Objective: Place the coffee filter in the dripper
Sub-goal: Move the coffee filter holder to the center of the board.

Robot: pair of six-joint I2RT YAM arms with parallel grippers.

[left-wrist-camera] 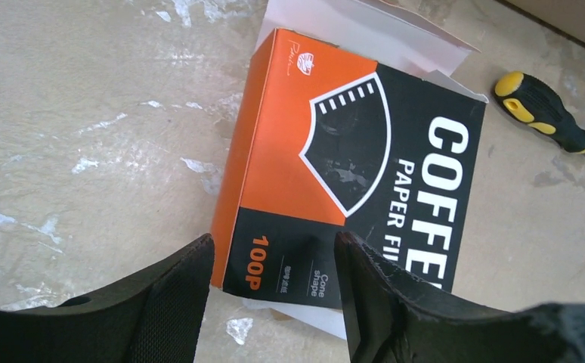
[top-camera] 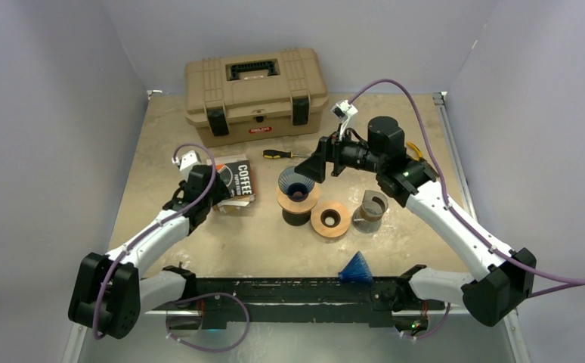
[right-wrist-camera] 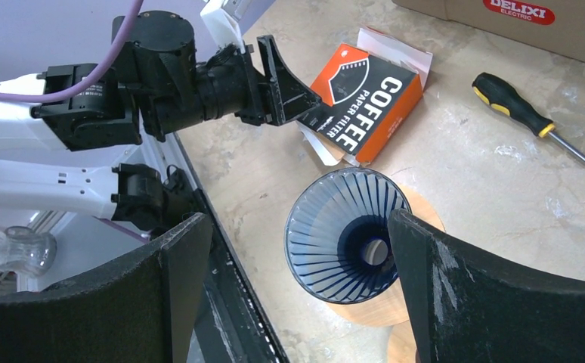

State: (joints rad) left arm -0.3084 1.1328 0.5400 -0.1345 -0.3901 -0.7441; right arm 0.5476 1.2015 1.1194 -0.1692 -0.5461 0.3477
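An orange and black box of cone coffee filters (left-wrist-camera: 327, 151) lies flat on the table, left of the dripper. No loose coffee filter shows; any are hidden inside the box (top-camera: 238, 180). My left gripper (left-wrist-camera: 273, 238) hovers open over the box's near corner, one finger on each side, holding nothing. The dripper (right-wrist-camera: 335, 227) is a ribbed blue glass cone on a round wooden stand (top-camera: 297, 204). Just above and behind it my right gripper (right-wrist-camera: 297, 219) stands wide open and empty. The cone looks empty inside.
A tan toolbox (top-camera: 255, 94) stands at the back. A yellow and black screwdriver (top-camera: 282, 153) lies before it. A wooden ring (top-camera: 329, 219) and a grey cup (top-camera: 370, 208) sit right of the dripper. A second blue cone (top-camera: 356, 268) rests near the front rail.
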